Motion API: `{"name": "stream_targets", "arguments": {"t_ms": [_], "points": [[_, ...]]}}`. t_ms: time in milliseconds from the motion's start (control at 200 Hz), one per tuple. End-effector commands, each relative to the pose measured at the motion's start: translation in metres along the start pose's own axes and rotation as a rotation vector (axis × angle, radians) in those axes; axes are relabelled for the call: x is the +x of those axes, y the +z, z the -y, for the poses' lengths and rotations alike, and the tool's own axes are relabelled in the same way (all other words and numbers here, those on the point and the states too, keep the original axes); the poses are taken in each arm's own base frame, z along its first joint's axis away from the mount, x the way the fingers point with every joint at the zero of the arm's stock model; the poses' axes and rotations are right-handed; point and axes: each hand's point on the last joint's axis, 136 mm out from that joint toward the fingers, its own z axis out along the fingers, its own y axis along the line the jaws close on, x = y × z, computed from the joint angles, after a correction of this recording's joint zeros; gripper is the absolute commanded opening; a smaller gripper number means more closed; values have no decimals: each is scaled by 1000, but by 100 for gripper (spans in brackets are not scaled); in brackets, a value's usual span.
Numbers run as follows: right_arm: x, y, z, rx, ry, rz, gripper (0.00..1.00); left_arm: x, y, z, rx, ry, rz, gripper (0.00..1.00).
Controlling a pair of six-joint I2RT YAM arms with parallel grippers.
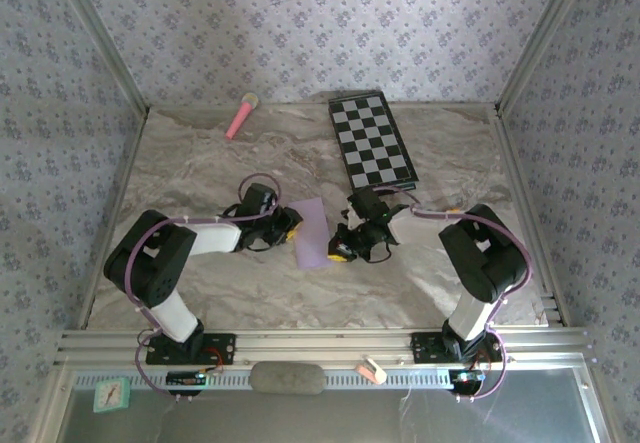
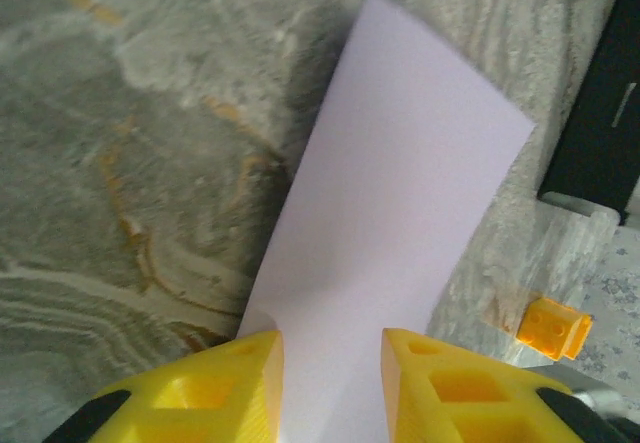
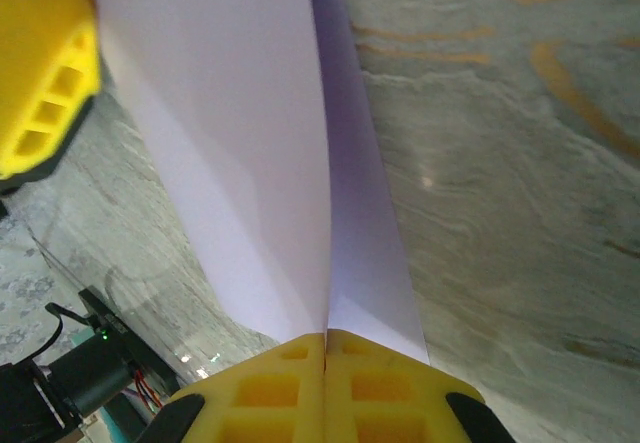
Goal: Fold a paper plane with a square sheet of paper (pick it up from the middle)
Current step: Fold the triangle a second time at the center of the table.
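Observation:
The square sheet of paper is pale lilac and lies mid-table between both arms, folded into a long narrow strip. In the right wrist view the paper rises in two layers that stand apart at their loose edges. My right gripper is shut on the upper layer's loose edge at the paper's near-right edge. My left gripper is at the paper's left edge. Its yellow fingers stand apart, open, over the flat paper without pinching it. The left finger also appears across the sheet.
A black-and-white checkered board lies at the back right, close behind the right arm. A pink stick rests at the back left. Metal frame posts and a front rail border the marbled table.

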Motion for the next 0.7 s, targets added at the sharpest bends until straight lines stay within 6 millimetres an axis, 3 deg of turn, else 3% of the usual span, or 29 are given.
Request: {"name": "stream_targets", "arguments": {"t_ms": [0,125,310,695], "points": [[4,-11,6,36,31,5,3,-7,-11,37,86,102,26,33],[7,-16,6,43,33,2,3,-3,-2,36,79,115,-12,33],[5,-19,0,30,24,6,3,-1,14,11,-13,78,-52,30],[-8,-7,-40,-49,-78,-3,3,3,24,-8,-73,80,-79,25]]}}
